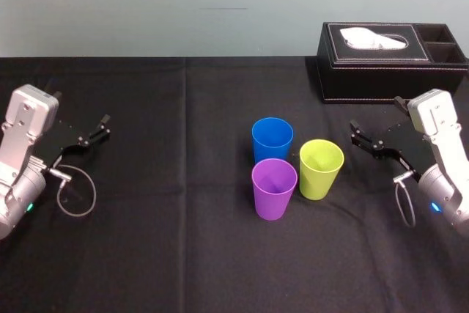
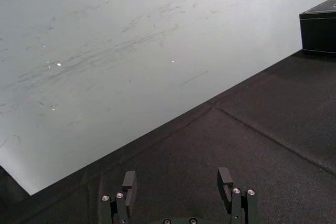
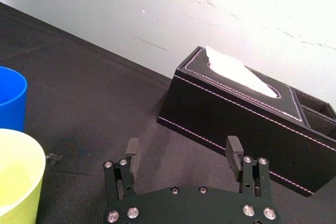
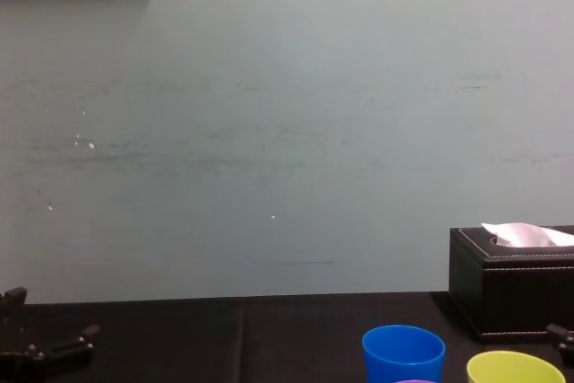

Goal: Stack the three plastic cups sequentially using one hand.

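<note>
Smooth tapered purple cup (image 1: 274, 188), blue cup (image 1: 272, 139), yellow-green cup (image 1: 321, 168) on black cloth (image 1: 183, 254); left gripper (image 2: 177, 177), right gripper (image 3: 183, 145) agape.

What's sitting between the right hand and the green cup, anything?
Nothing visible. The right hand, open, is just to the right of the green cup, with bare black cloth between them. The tissue box stands farther back, off that line.

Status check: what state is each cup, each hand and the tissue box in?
blue cup: upright, empty, unstacked.
yellow-green cup: upright, empty, unstacked.
purple cup: upright, empty, unstacked.
left hand: open, empty, parked far left.
right hand: open, empty, right of yellow-green cup.
tissue box: tissue sticking out.
</note>
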